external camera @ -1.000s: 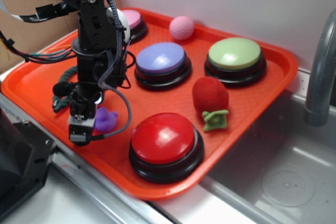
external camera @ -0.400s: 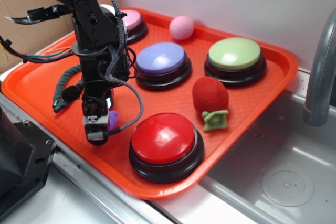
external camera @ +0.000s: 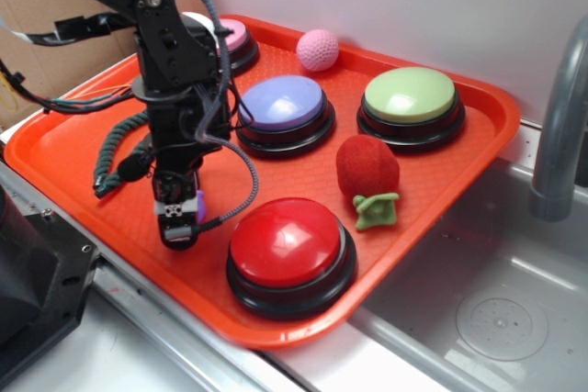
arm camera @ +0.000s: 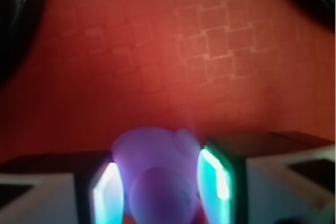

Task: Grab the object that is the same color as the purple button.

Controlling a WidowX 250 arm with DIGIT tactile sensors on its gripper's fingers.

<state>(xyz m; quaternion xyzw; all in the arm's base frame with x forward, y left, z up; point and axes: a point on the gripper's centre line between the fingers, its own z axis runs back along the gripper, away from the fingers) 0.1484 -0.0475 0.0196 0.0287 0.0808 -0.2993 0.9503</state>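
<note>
Tiny purple duck (arm camera: pixel 157 174), same shade family as the purple button (external camera: pixel 282 102). Looks like soft rubber, basically weightless, squishy enough to give under the pads, maybe a bit slick and rounded, so likely to pop out sideways if pinched off-centre. Best taken across the fat middle of the body, not the small bump up top.

Going left to right in the wrist view: left finger (arm camera: pixel 102 192) glowing teal just beside the duck's left flank, duck sitting right in the gap, right finger (arm camera: pixel 218 174) just beside the other flank. Blurry up close, so can't say for sure whether the pads are pressing in or only grazing it, but looks about touching on both sides.

From outside: hand (external camera: pixel 179 218) pointing down near the front-left of the orange tray (external camera: pixel 64 149), narrowed to roughly duck width, only a sliver of purple peeking out on its right. Red button (external camera: pixel 291 250) close by on the right, purple button further back.
</note>
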